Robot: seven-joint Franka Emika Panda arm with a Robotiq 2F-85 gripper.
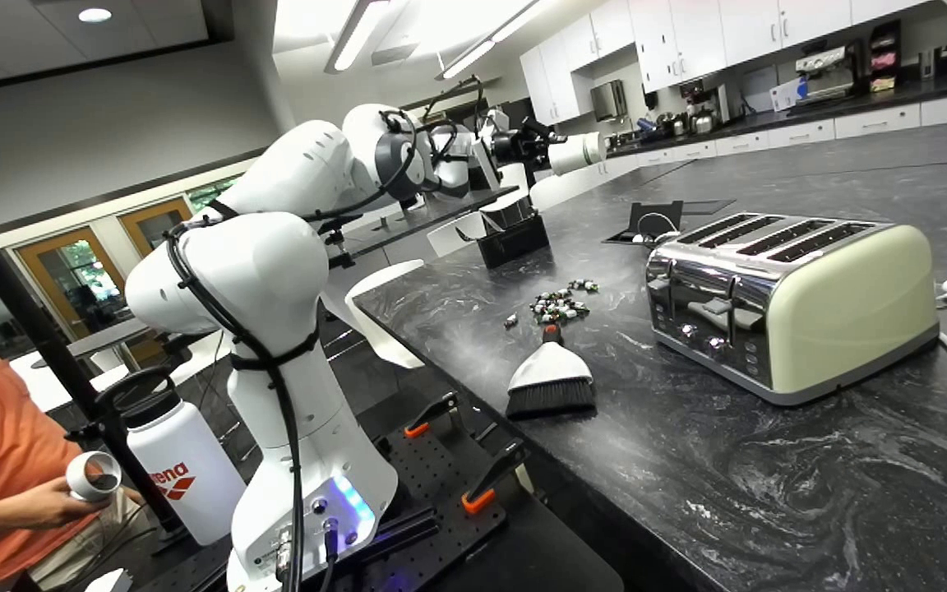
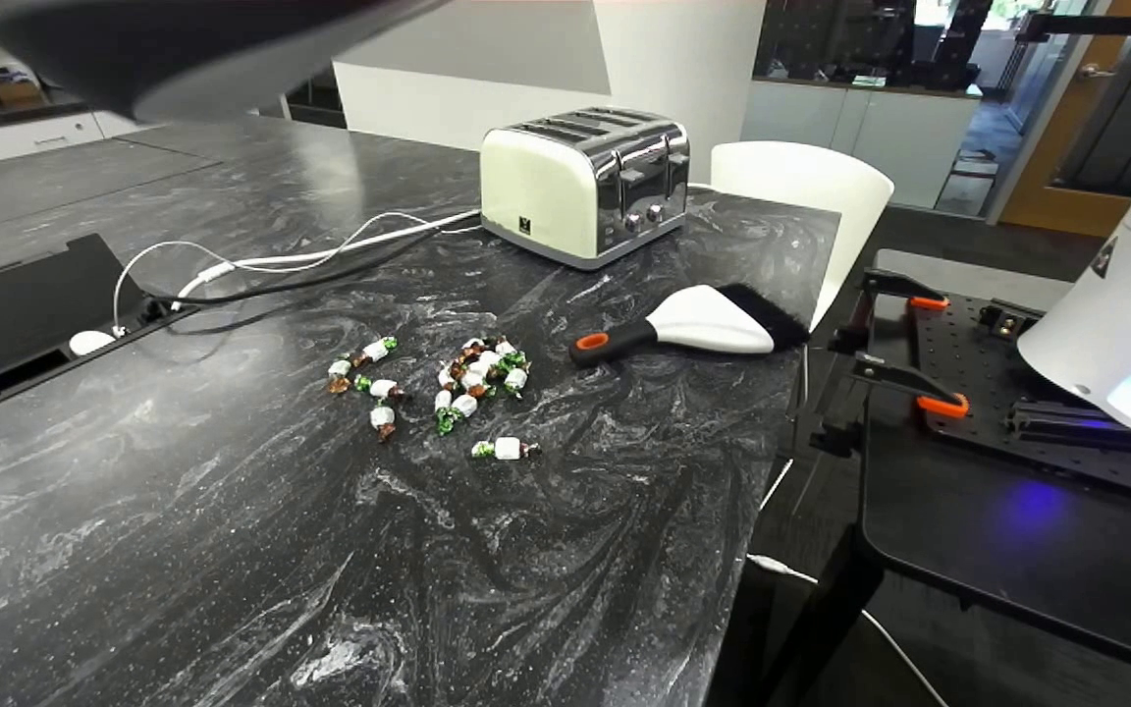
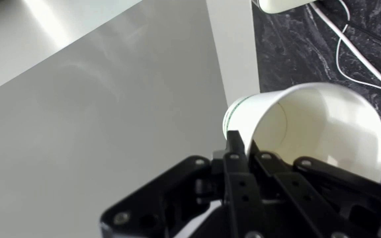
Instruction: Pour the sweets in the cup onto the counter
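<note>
My gripper (image 1: 550,146) is up in the air above the counter (image 1: 802,485), well above the sweets in an exterior view. In the wrist view the gripper (image 3: 248,143) is shut on the wall of the white cup (image 3: 243,112), one finger outside and one inside the rim. The cup (image 1: 579,154) lies on its side in the air, and its visible inside is bare. The sweets (image 1: 560,306) lie loose on the counter, also in an exterior view (image 2: 477,373), wrapped in white, green and brown. Most form one pile, with several apart.
A cream and chrome toaster (image 1: 852,304) stands on the counter. A white brush with a black handle (image 2: 708,319) lies between sweets and counter edge. An open black socket hatch (image 2: 40,304) with cables is nearby. A dark blurred shape (image 2: 222,59) hangs close to a camera.
</note>
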